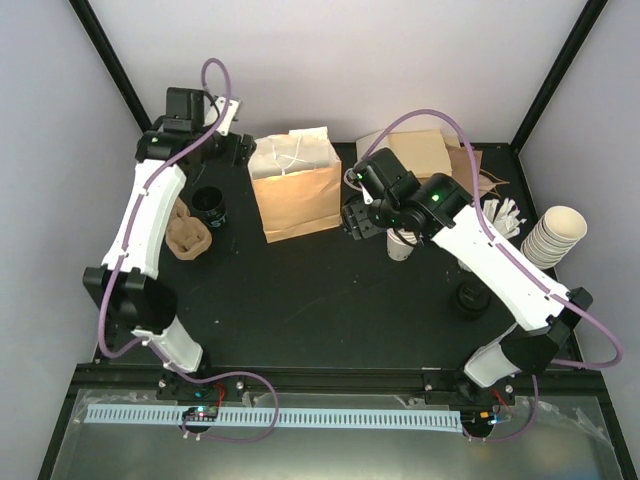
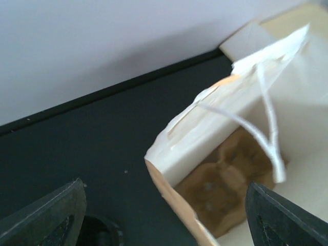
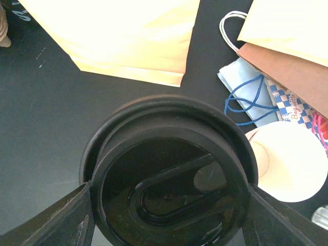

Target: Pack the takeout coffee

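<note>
We see the right gripper (image 3: 169,190) closed on the takeout coffee (image 3: 165,134), a cup with a black round plastic lid. Its 2 fingers (image 3: 61,218) press against opposite sides of the lid's rim. From above, another cup's pale wall (image 1: 401,246) shows just under the right gripper (image 1: 392,230), over the black table (image 1: 320,300), right of the tall brown paper bag (image 1: 295,190) and apart from it. We cannot tell whether the held cup's base touches the table. The left gripper (image 2: 164,187) hangs at the bag's upper left corner with its 2 fingers (image 2: 54,215) spread wide and nothing clamped between them. Its camera looks into the bag's open mouth (image 2: 215,138), where a brown moulded pulp tray (image 2: 225,189) lies inside beneath a white paper handle (image 2: 269,128). In the overhead view, a short black cup (image 1: 210,207) and a second brown pulp tray (image 1: 187,233) sit beside the left arm. A stack of lidless cream cups (image 1: 553,235) stands at the right edge, and 1 loose black lid (image 1: 468,297) lies near the right arm.
</note>
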### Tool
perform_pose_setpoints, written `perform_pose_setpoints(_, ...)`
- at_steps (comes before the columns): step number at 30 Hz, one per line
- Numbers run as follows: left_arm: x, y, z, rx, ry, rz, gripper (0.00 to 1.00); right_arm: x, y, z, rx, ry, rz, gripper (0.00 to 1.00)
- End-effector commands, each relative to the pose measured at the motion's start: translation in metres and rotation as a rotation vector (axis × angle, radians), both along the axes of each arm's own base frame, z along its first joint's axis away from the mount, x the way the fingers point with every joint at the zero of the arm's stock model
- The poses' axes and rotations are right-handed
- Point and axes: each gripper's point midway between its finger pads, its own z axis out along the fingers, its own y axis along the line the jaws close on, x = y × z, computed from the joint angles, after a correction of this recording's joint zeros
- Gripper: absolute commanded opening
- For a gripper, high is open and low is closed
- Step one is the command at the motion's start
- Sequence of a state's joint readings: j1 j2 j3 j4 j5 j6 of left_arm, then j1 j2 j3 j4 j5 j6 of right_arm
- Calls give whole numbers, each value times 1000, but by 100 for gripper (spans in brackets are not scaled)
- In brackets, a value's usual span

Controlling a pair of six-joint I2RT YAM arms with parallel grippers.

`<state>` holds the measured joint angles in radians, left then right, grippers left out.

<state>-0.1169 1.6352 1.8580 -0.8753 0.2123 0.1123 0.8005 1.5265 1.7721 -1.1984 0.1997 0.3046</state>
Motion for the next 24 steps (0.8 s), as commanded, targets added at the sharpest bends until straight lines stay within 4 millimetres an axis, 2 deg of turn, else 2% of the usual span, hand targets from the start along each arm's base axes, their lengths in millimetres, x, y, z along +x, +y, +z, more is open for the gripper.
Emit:
perform_pose_setpoints(1, 20, 15, -21, 270, -25, -104, 87, -10, -11, 15, 1, -25, 35, 71)
perform_pose_setpoints(3, 28, 13, -23, 286, -38, -126, 87, -13, -15, 19, 5, -37, 37, 71)
perform_pose_setpoints(6, 33, -1, -26, 287, -62, -214, 88, -16, -19, 23, 11, -46, 37, 71)
perform_pose_setpoints(11, 52, -21, -23, 282, -98, -258, 88, -20, -21, 22, 35, -47, 32, 71)
perform_pose_setpoints(20, 72, -66, -23, 179, -136, -392, 84, -22, -30, 27, 50, -60, 12, 71)
perform_pose_setpoints(22, 76, -71, -21, 160, -146, -396, 80, -22, -32, 28, 54, -62, 8, 71)
perform_pose_setpoints(24, 80, -71, -15, 134, -164, -379, 66, -21, -33, 28, 53, -61, 6, 71)
